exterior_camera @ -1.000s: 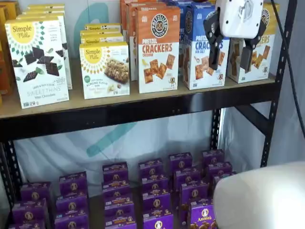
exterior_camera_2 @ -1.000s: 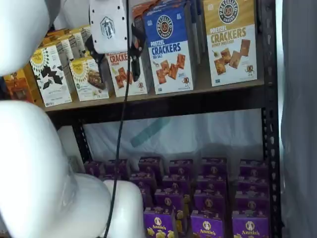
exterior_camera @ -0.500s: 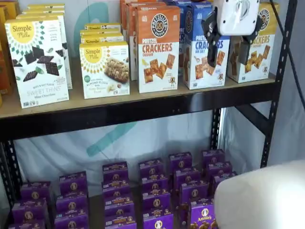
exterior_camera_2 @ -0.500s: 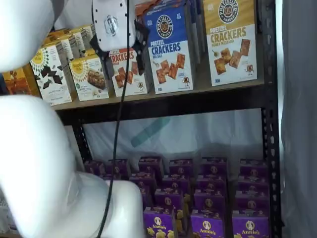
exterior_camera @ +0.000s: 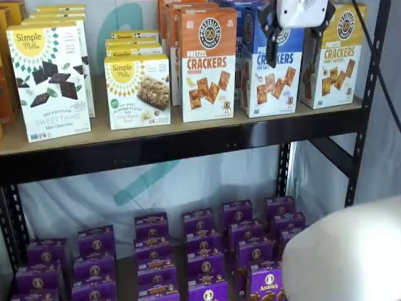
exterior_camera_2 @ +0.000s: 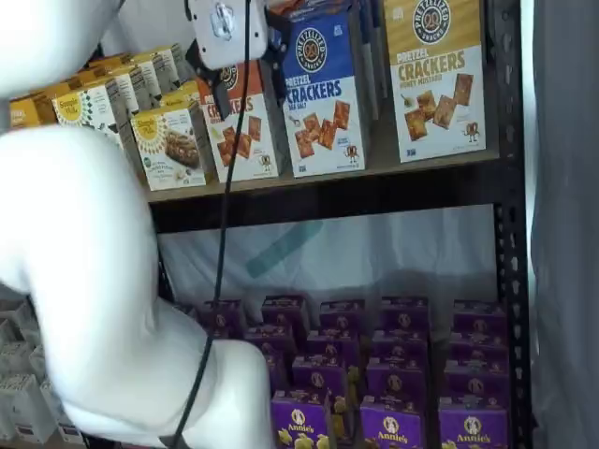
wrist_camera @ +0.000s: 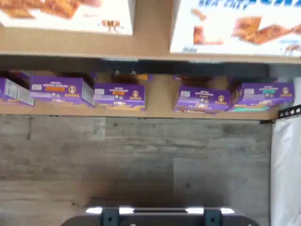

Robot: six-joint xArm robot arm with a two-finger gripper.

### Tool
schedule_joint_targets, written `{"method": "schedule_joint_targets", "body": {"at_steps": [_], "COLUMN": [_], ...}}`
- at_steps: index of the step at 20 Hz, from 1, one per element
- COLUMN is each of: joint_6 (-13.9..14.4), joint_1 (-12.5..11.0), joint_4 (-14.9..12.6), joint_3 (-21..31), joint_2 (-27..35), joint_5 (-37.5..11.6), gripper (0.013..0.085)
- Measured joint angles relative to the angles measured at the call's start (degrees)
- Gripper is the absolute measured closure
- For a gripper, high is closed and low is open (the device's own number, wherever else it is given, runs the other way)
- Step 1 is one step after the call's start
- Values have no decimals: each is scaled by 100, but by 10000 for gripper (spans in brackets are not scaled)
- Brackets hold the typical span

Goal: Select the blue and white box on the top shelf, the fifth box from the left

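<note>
The blue and white box (exterior_camera: 274,78) stands on the top shelf (exterior_camera: 188,145) between an orange "Cheddar" carton (exterior_camera: 208,66) and a yellow-topped carton (exterior_camera: 332,59). It shows in both shelf views (exterior_camera_2: 323,103). My gripper (exterior_camera: 293,49) hangs in front of the box's upper part, its white body at the view's top edge. Its black fingers stand apart with a plain gap and hold nothing. In a shelf view the gripper (exterior_camera_2: 241,79) overlaps the orange carton and the blue box's left edge. The wrist view shows the blue box's white lower part (wrist_camera: 235,28) on the shelf board (wrist_camera: 150,47).
Simple Mills boxes (exterior_camera: 50,81) fill the top shelf's left side. Several purple boxes (exterior_camera: 207,251) sit on the lower level. The white arm (exterior_camera_2: 84,281) fills the left of a shelf view, with a black cable (exterior_camera_2: 225,206) hanging down. Black rack posts (exterior_camera_2: 505,234) frame the right side.
My gripper has risen a little in front of the blue box, still open. The boxes have not moved.
</note>
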Motion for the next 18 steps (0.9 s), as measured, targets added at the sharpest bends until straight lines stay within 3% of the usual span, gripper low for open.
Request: {"method": "schedule_joint_targets", "body": {"at_steps": [7, 18], "joint_6": [-205, -344], "joint_1": [-211, -360], "joint_4": [-3, 49], "joint_3": [-647, -1222], "joint_2": [612, 1090], "joint_5": [-61, -10], "gripper": [130, 130]}}
